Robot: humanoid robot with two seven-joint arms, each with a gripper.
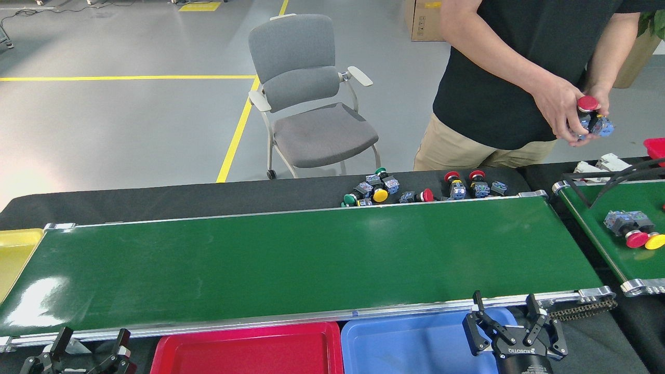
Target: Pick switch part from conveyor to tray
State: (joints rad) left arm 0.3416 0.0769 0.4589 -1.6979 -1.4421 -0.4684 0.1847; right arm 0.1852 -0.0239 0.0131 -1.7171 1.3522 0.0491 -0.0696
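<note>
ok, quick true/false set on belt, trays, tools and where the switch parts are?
1. The conveyor has no switch part on it. True.
2. The right tool holds a switch part. False: it is open and empty, over the blue tray.
3. A person's hand holds a red-capped switch part. True.
4. The red tray is full of parts. False: none show in it.
5. A pile of switch parts lies on the black surface behind the belt. True.
6. The left tool is shut. False: open.
</note>
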